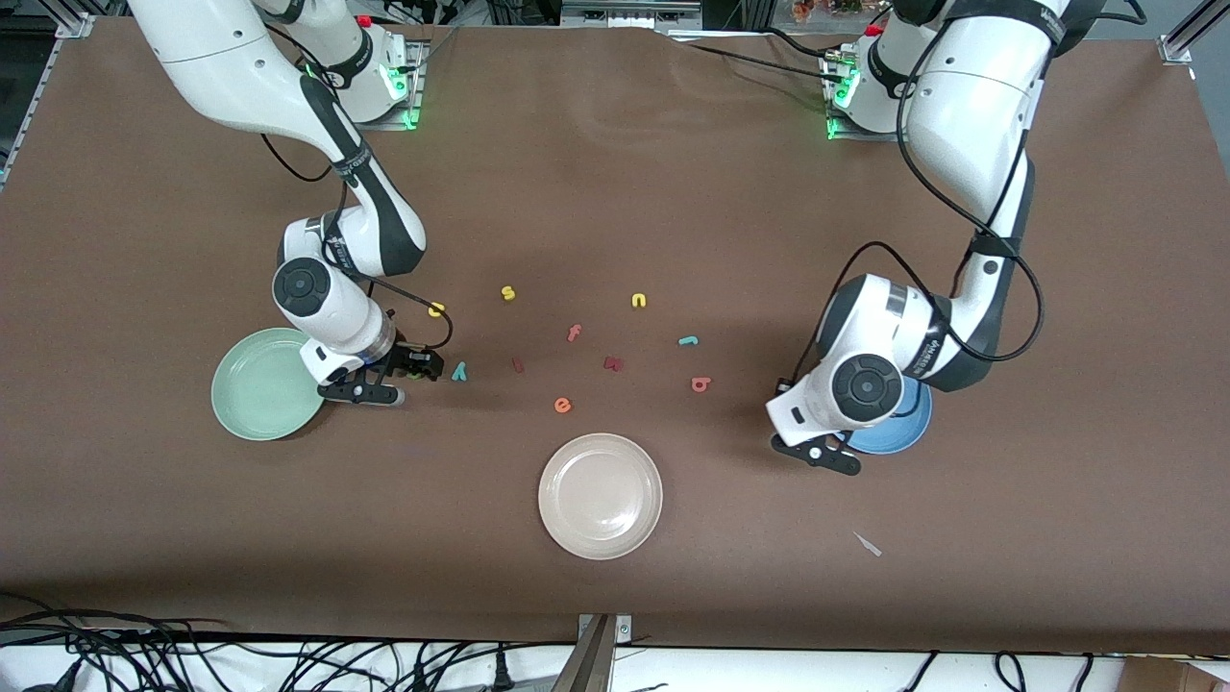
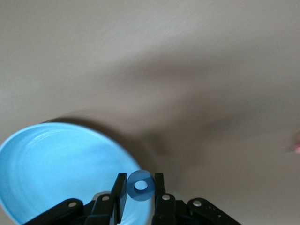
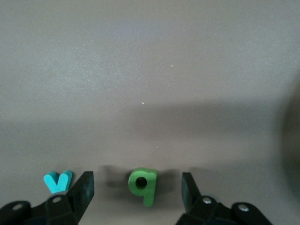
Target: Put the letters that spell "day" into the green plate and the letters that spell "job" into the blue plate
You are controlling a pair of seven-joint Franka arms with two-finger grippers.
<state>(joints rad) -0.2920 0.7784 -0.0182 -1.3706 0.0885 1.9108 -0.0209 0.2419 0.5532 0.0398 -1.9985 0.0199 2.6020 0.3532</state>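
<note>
While left pincer (image 2: 140, 193) clamps blue o (image 2: 140, 185) over blue plate (image 2: 51, 168), green d (image 3: 143, 184) lies between spread right pincer (image 3: 137, 190) fingers

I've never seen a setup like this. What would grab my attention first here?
Probably the two white arms bent low over a brown table strewn with tiny toy letters. The left gripper hangs over the blue plate, jaws pinching a blue ring-like o. The right gripper sits down at the table beside the green plate, jaws open around a dark green d, with a teal y next to it.
</note>
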